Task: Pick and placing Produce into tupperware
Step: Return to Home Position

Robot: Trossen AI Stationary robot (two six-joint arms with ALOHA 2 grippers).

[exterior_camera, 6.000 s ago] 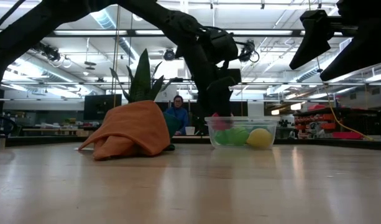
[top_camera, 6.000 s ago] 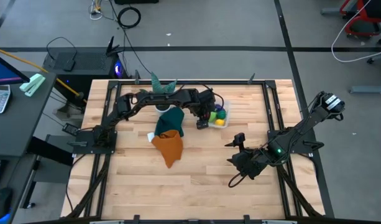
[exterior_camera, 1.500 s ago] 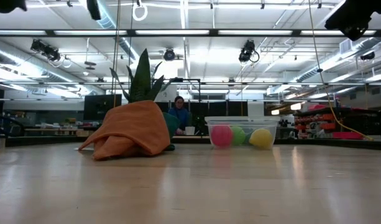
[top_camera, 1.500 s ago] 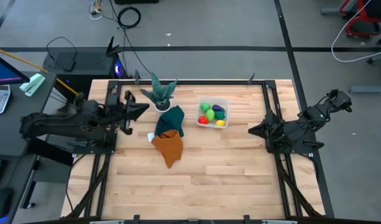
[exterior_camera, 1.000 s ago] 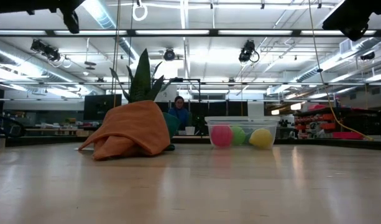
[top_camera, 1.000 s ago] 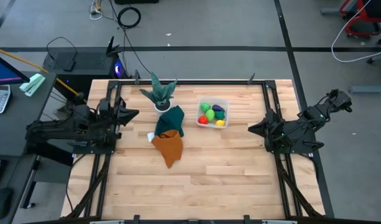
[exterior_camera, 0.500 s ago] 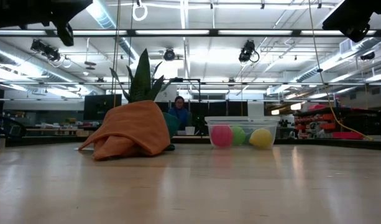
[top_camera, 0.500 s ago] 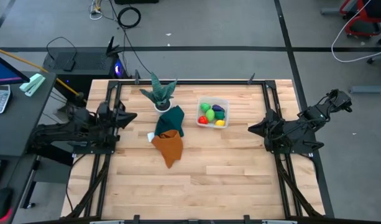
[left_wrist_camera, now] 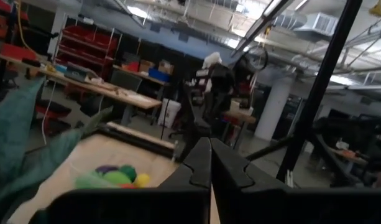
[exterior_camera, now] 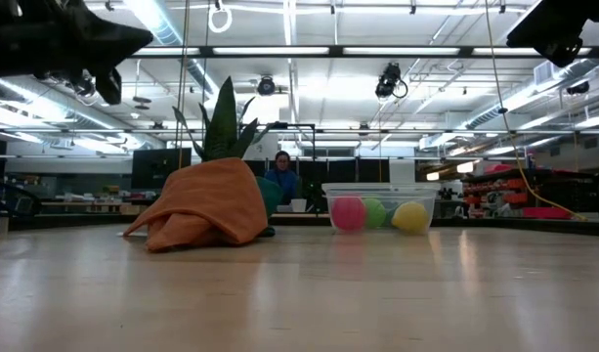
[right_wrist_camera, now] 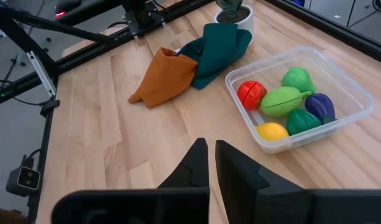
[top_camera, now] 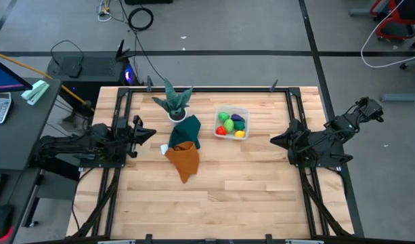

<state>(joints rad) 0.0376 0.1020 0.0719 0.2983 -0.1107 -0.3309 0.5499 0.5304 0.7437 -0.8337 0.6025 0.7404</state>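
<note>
The tupperware (top_camera: 232, 123), a clear box, stands on the table's far middle. It holds the produce (right_wrist_camera: 283, 102): red, light green, dark green, purple and yellow pieces. In the low view three pieces of produce (exterior_camera: 377, 213) show through the tupperware's wall (exterior_camera: 380, 192). My left gripper (top_camera: 150, 133) hovers shut at the table's left edge, well left of the box. My right gripper (top_camera: 275, 141) hovers shut at the right edge, pointing slightly down toward the table's middle. In the wrist views my left gripper (left_wrist_camera: 210, 163) and my right gripper (right_wrist_camera: 210, 158) hold nothing.
A teal cloth and an orange cloth (top_camera: 183, 146) lie heaped left of the box. A teal spiky plant in a white pot (top_camera: 175, 103) stands behind them. Black frame rails (top_camera: 119, 115) run along the table's left and right edges. A person (exterior_camera: 279, 178) is far off in the room.
My left arm has risen and moved back to the table's left edge, into the low view's upper left corner; its gripper has closed. The box and the cloths lie as before, but the red piece, earlier up at my left gripper, now lies lower in the box.
</note>
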